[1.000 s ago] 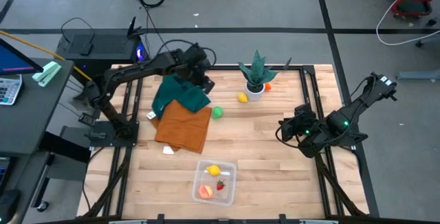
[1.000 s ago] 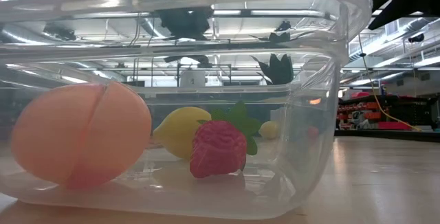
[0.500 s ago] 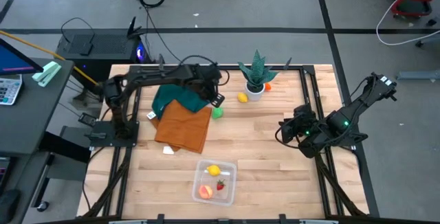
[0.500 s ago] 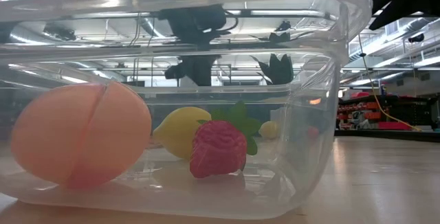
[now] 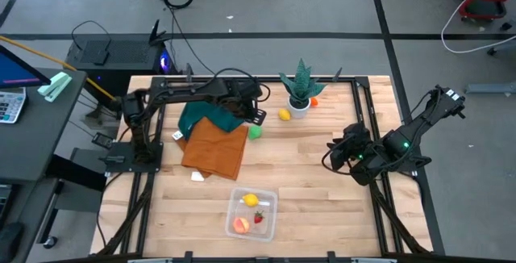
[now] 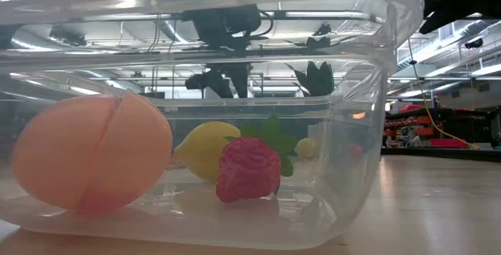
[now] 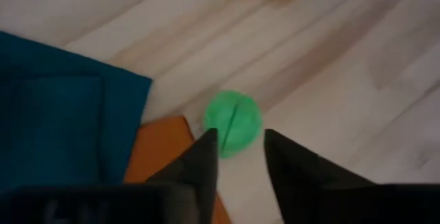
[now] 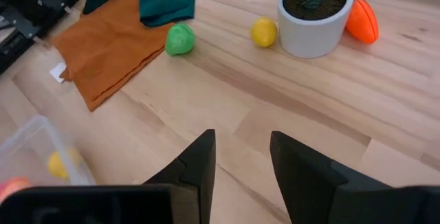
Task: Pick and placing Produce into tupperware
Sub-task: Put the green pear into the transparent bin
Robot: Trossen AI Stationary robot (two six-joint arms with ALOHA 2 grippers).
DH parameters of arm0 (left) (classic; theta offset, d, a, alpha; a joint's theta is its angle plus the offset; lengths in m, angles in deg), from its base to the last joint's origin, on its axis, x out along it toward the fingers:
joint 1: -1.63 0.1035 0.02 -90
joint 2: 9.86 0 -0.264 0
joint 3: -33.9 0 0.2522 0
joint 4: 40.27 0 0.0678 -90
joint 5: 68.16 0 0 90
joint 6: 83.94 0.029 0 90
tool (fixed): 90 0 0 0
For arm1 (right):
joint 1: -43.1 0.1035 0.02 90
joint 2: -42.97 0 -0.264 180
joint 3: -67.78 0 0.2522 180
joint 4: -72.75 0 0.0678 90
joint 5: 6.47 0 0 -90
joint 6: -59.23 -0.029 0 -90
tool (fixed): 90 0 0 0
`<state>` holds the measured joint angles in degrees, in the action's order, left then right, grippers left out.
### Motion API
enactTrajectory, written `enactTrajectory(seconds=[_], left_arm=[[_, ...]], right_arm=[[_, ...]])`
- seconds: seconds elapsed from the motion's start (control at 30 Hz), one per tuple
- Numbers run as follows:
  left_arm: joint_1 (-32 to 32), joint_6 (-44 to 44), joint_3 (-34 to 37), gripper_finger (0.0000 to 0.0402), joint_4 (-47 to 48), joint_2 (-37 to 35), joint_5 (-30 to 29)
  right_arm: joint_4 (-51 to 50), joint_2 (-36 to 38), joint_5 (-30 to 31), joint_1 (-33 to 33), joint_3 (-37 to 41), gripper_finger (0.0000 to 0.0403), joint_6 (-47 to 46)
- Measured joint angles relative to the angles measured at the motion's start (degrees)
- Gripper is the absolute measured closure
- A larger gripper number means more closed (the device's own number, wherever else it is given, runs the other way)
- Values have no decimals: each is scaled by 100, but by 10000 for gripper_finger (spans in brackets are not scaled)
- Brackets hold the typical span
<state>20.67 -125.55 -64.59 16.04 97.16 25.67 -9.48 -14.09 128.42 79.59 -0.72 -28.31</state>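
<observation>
Clear tupperware holds three produce pieces; left pincer gapes over one green fruit.

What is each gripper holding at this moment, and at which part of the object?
Nothing is held. The left gripper is open above the green fruit, not gripping it. The right gripper is open over bare table.

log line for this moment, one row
left gripper: open over green fruit | right gripper: open, waiting | tupperware: three fruits inside
</observation>
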Motion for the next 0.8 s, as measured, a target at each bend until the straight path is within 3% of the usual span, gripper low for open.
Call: enactTrajectory(seconds=[0.3, 0.8], left_arm=[[-92, -280, 0, 164, -216, 0, 52], [-265, 147, 7, 104, -272, 729, 129]], right_arm=[[0, 0, -45, 0, 0, 295, 321], [117, 0, -235, 2, 0, 295, 310]])
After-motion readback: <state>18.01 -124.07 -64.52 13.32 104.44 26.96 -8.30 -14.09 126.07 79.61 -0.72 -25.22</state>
